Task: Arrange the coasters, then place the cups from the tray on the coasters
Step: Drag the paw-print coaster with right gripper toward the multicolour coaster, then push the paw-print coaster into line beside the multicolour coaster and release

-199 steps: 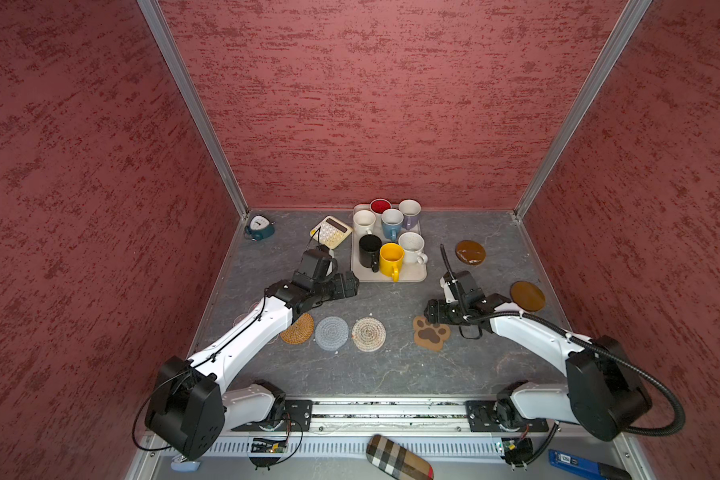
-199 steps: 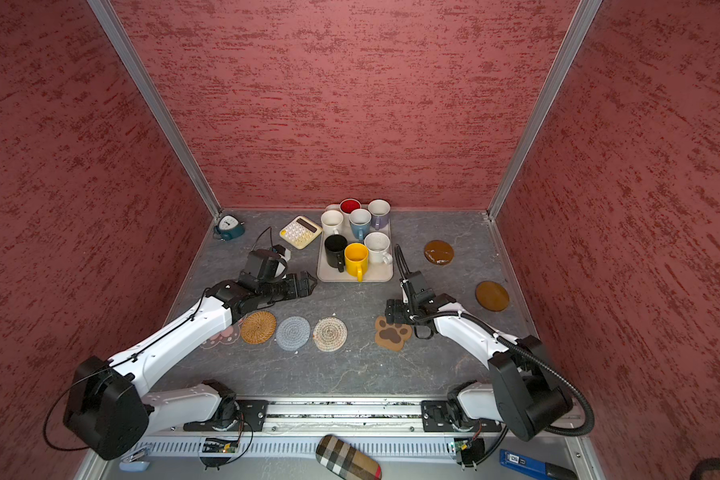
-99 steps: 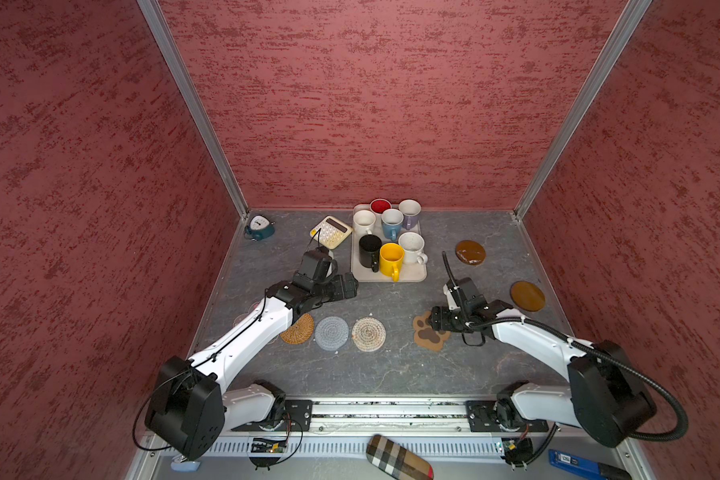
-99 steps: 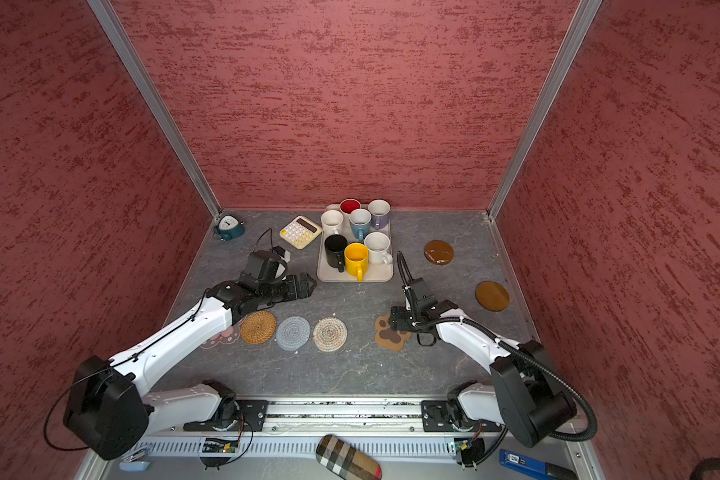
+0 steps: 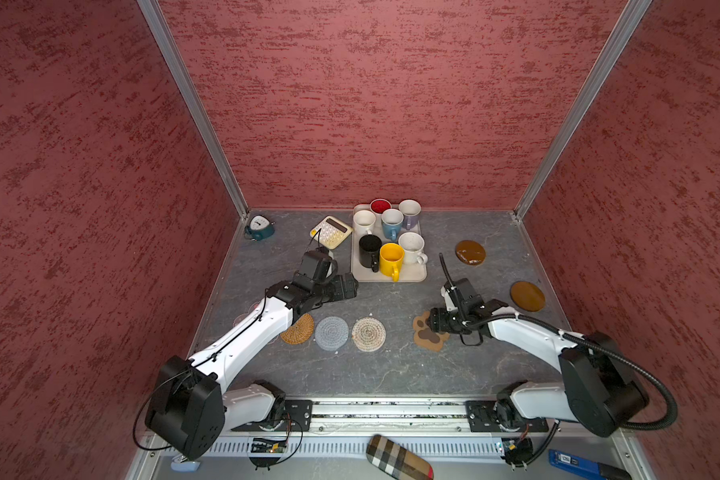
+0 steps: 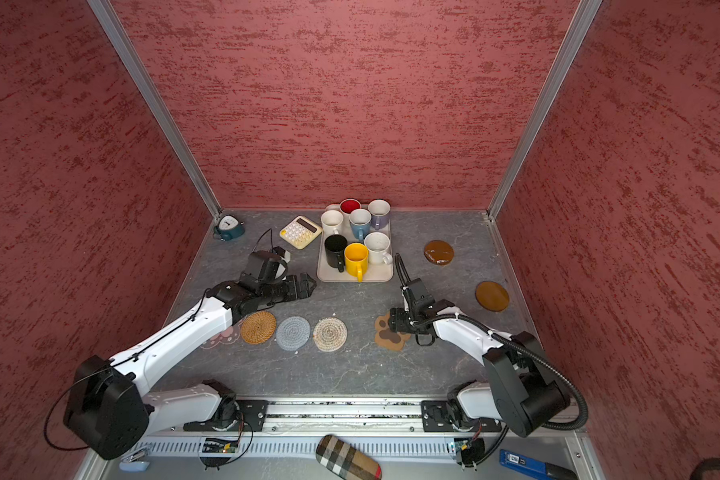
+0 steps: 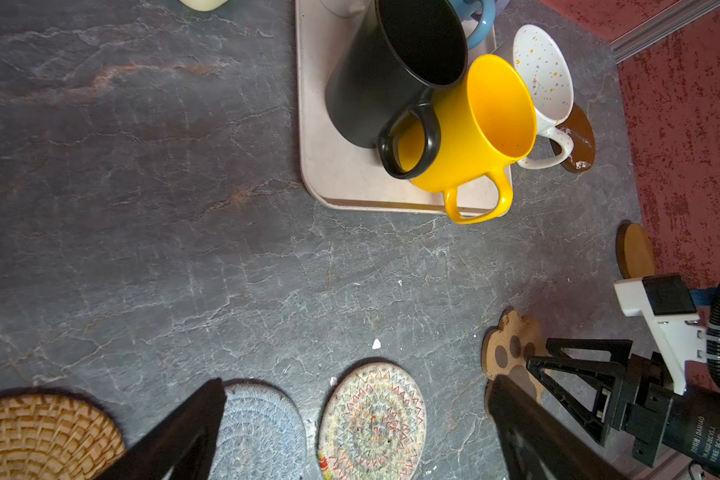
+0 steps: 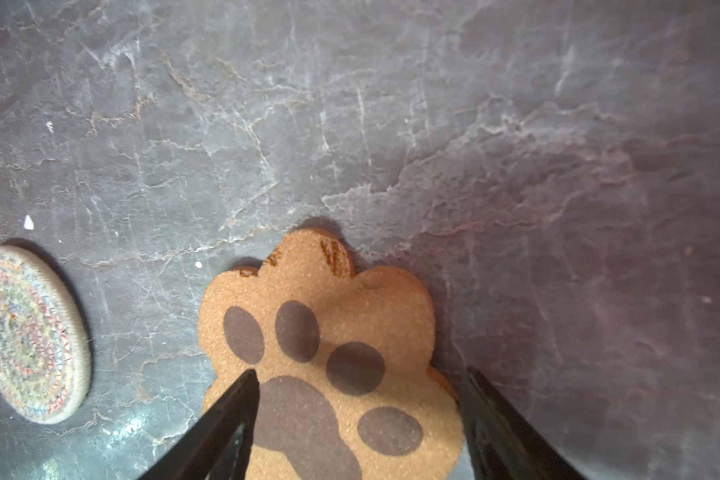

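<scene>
Several cups, among them a yellow one [image 5: 390, 257] and a black one [image 5: 369, 249], stand on the beige tray [image 5: 412, 276]. In a row nearer the front lie the woven tan coaster [image 5: 298, 329], a grey one [image 5: 331, 332] and a beige one [image 5: 368, 333]. My right gripper [image 8: 361, 374] is open and low over the paw-print coaster [image 5: 427, 334], which lies flat. One finger is over its face, the other at its edge. My left gripper [image 5: 350, 286] hovers open beside the tray. Two glossy brown discs [image 5: 470, 252] [image 5: 527, 296] lie at the right. A pink flower coaster [image 6: 219, 336] peeks from under the left arm.
A yellow calculator [image 5: 330, 232] sits left of the tray and a teal clock [image 5: 260, 226] in the back left corner. On the front ledge lie a plaid case [image 5: 400, 457] and a blue tool [image 5: 574, 461]. Red walls close three sides.
My right gripper has come forward and down onto the paw-print coaster, its jaws narrowing a little. The left arm and the coasters have not moved.
</scene>
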Action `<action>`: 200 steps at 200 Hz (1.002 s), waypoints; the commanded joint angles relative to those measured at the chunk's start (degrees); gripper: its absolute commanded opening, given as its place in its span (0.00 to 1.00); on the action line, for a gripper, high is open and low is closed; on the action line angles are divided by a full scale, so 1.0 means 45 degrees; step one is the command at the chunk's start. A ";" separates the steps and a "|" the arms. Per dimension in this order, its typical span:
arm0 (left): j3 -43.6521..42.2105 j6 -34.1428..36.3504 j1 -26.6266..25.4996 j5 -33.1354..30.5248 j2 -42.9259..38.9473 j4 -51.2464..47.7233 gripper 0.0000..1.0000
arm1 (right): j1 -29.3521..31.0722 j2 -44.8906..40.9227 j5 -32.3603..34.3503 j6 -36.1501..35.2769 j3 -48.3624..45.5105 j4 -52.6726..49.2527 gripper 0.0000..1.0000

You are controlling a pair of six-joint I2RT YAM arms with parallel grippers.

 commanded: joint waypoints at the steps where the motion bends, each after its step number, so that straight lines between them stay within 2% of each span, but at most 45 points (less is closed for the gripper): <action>1: -0.0149 -0.0029 0.0130 -0.0091 0.0104 0.0131 0.99 | 0.0163 0.0179 -0.0263 0.0085 -0.0183 0.0472 0.76; 136: -0.0643 -0.0031 0.0479 0.0029 -0.0368 0.0201 0.99 | 0.1722 0.1095 -0.0637 0.0440 0.0533 0.1225 0.73; 200: -0.0774 -0.0007 0.0698 0.0114 -0.0627 0.0150 1.00 | 0.2600 0.2225 -0.0754 0.0587 0.1179 0.1405 0.73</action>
